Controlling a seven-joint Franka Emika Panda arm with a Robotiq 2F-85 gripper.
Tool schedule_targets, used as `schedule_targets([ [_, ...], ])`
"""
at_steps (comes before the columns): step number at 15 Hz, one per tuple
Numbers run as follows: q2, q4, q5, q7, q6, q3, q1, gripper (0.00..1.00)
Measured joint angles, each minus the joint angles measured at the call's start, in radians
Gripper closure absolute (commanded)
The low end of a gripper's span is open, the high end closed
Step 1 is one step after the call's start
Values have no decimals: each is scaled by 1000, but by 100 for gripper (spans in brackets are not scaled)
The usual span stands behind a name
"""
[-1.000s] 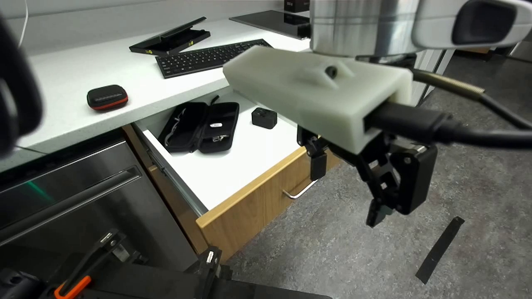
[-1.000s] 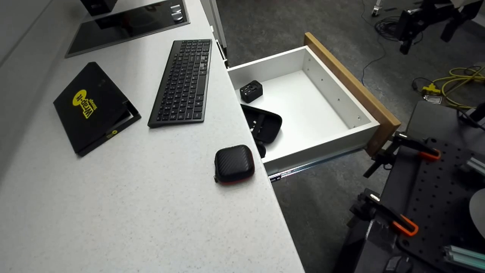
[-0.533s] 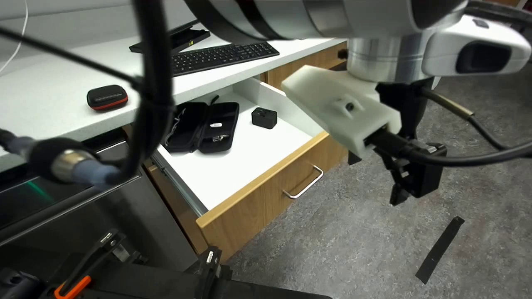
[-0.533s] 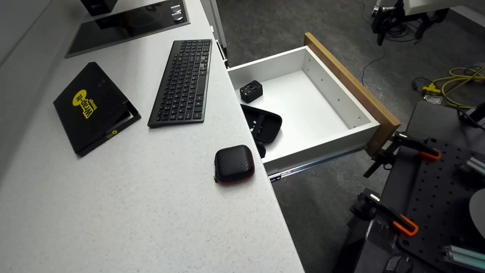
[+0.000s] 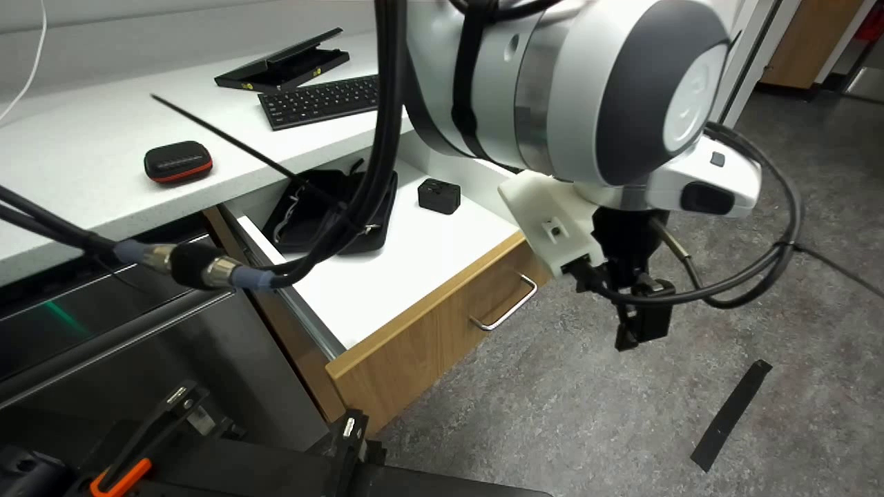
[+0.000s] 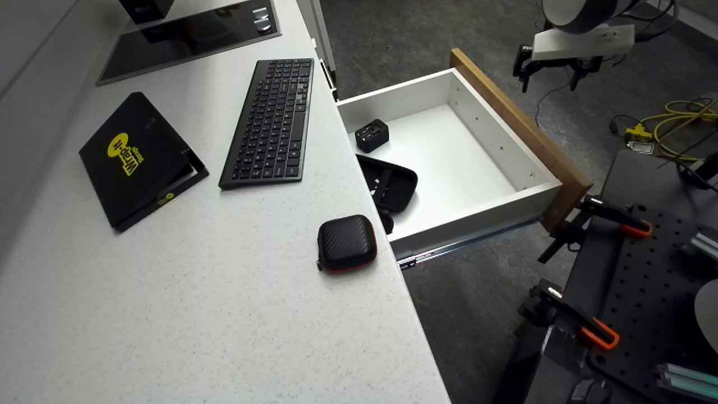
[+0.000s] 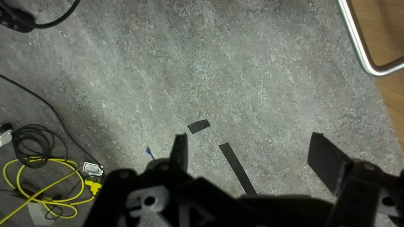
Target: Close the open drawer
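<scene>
My black two-fingered claw point(image 6: 549, 83), spread wide, now hangs further left than before in an exterior view; the wide white oak-fronted drawer point(image 6: 457, 151), pulled out right of centre, lies to its lower left.

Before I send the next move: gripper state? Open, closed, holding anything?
Gripper: open, holding nothing, and apart from the drawer handle.
</scene>
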Motion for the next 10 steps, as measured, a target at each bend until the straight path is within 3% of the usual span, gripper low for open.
schedule_targets([
  [7,150,108,146,-39,-1,10,99,0],
  [10,155,113,182,-110,-2,52,108,0],
])
